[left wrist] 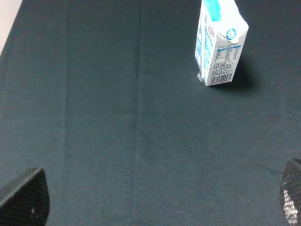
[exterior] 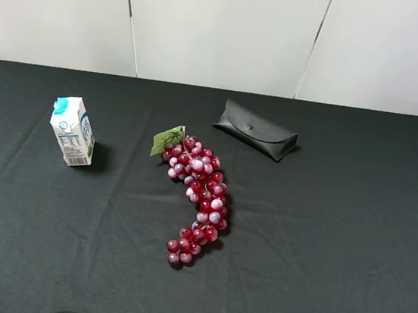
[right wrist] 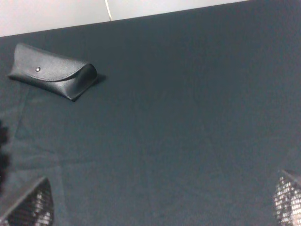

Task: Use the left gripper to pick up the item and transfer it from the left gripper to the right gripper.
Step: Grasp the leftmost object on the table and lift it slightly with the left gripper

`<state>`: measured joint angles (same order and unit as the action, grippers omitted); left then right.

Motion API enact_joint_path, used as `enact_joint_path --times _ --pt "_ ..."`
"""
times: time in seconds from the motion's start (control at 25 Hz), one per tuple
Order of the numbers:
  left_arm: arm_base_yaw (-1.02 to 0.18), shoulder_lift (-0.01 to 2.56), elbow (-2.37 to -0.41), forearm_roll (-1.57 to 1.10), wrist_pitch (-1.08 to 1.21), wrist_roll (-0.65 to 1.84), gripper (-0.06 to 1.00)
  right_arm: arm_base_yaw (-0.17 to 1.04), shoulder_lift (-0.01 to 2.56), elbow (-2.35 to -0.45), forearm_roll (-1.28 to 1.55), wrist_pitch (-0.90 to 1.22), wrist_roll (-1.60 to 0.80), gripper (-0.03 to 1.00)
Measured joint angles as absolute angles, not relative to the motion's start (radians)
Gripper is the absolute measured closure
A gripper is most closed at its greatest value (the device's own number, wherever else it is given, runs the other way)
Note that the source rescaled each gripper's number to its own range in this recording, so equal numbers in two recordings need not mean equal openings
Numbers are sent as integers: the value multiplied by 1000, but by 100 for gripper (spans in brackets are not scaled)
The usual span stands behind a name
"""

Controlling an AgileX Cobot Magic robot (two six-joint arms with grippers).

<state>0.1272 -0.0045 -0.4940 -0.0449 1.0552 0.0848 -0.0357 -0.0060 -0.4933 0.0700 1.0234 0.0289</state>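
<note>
Where the high view shows the carton (exterior: 72,131), you see it upright on the black cloth (exterior: 331,278), on the left part of the table and toward the far edge, with its light-blue gabled top up and a barcode low on the face turned to the camera. Its shadow falls on the cloth just beside its base. In the left wrist view the carton (left wrist: 219,44) stands alone, well ahead of the left gripper (left wrist: 160,195). That gripper's jaws are spread wide, and its two mesh-textured fingertips (left wrist: 26,200) sit at opposite edges of the picture with bare cloth between them, touching nothing. To the right of the carton and well apart from it, the grapes (exterior: 196,197) lie near the middle of the table as a curved red bunch. Their green leaf (exterior: 167,140) is at the far end, on the side nearer the carton. Beyond the grapes and further right lies the case (exterior: 256,129), flap closed, with a small stud showing on it. You see the same case (right wrist: 52,71) in the right wrist view, far ahead of the right gripper (right wrist: 159,202). This gripper's jaws are likewise spread wide over bare cloth, and its fingertips (right wrist: 30,207) hold nothing. Pale wall panels (exterior: 225,29) stand behind the table.
</note>
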Motion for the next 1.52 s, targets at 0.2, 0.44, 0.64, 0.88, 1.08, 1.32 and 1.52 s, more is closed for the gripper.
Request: enact_joint_path --times 0.2,0.44,0.64,0.88,1.08,1.32,1.52 --pt "127 -4 -494 -45 1055 85 -3 -36 -6 -493 70 1023 29 -3" --pt "127 -4 -494 -54 1055 85 -3 -36 -6 -493 70 1023 29 -3" --pt "127 7 -496 -75 1058 85 -5 -36 -6 -493 70 1023 29 -3" --pt "127 183 -591 -91 1078 85 -6 -36 -6 -493 70 1023 29 -3" --pt "127 340 -675 -94 1078 85 -6 -36 -6 -493 70 1023 29 -3" --pt "127 580 -770 -96 1068 85 -6 -36 -6 -493 70 1023 29 -3" --pt "88 841 -837 -96 997 80 -6 -36 -6 -493 70 1023 29 -3"
